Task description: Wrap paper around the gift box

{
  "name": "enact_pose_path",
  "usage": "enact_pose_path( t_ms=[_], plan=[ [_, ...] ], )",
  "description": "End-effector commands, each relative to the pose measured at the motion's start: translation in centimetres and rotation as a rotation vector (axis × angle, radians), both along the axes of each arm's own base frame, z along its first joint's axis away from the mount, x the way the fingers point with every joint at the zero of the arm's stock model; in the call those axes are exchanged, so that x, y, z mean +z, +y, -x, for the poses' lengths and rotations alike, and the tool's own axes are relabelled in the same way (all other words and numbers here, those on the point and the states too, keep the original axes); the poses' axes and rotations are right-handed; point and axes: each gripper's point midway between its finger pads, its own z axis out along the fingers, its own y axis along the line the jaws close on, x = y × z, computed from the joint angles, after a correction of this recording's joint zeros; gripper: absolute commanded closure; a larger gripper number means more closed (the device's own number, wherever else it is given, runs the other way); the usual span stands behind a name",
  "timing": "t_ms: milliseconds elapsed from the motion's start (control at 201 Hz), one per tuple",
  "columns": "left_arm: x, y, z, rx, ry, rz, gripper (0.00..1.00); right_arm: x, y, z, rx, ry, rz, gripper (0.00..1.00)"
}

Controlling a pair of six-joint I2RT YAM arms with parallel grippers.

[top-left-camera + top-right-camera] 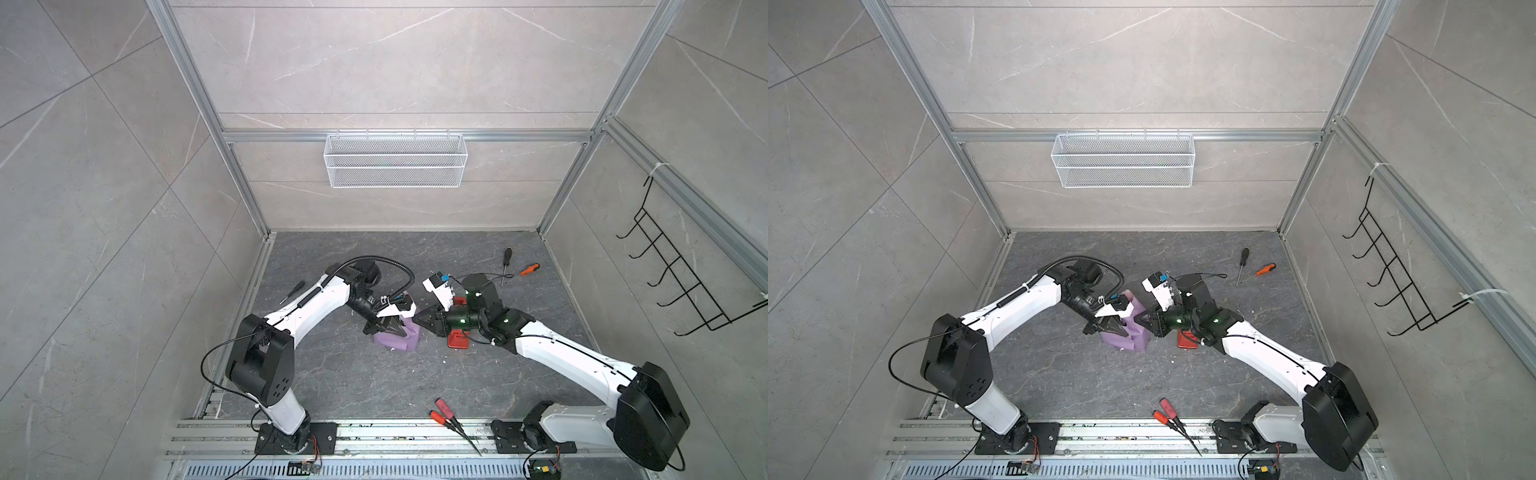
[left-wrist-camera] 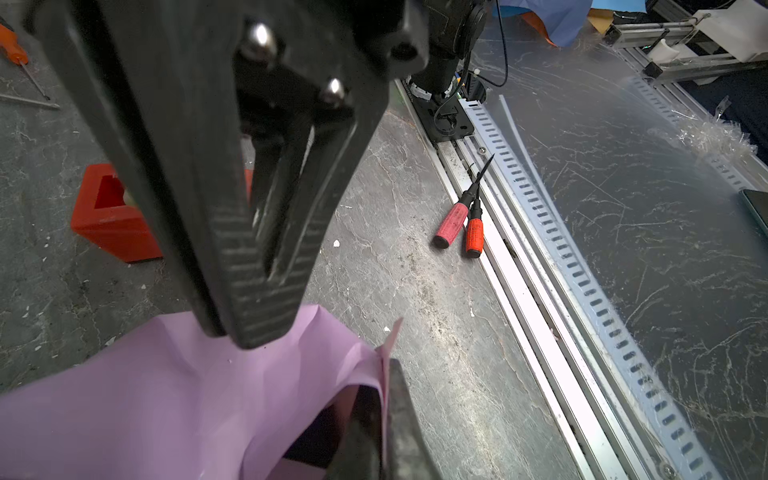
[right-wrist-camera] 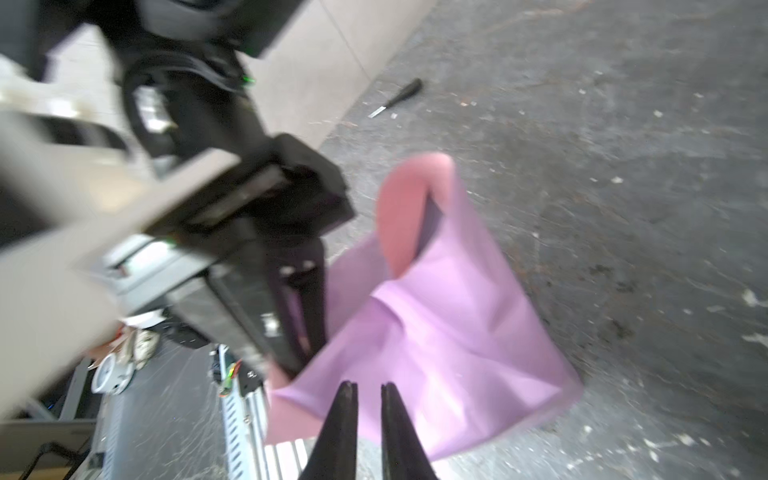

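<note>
- just left of the red tape dispenser (image 1: pixel 458 341) in both top views: crumpled lilac paper (image 1: pixel 395 341), pink underside showing.
- left gripper (image 2: pixel 384 411): clamped tight on a raised edge of the paper.
- right gripper (image 3: pixel 369 388): between dispenser and paper, jaws narrowly parted, holding nothing, tips at the paper.

Grey marble-look walls (image 1: pixel 395 62) all round, white mesh basket (image 1: pixel 395 160) hung on the back one, black hook rack (image 1: pixel 683 272) off to the side, dark veined floor (image 1: pixel 374 382).
</note>
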Motion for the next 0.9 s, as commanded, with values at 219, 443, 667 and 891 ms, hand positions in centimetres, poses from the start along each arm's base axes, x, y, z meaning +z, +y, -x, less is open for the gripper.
enact_pose_path(
  t_ms=[219,443,667,891],
  plan=[
    [1.2,0.2,0.6,-0.009,-0.008,0.031,0.96,-2.1,2.6,-1.8,0.027,0.059,-0.023,0.87],
    [1.4,0.2,0.7,-0.016,-0.013,0.037,0.86,-5.8,3.4,-2.8,0.011,0.101,0.062,0.87],
    [4.7,0.9,1.4,0.000,-0.011,0.028,0.74,-8.9,1.2,-1.8,-0.009,0.118,0.209,0.87],
    [9.7,3.8,-1.1,0.179,0.023,0.117,0.73,-8.5,1.2,-1.4,0.001,0.120,0.199,0.87]
  ],
)
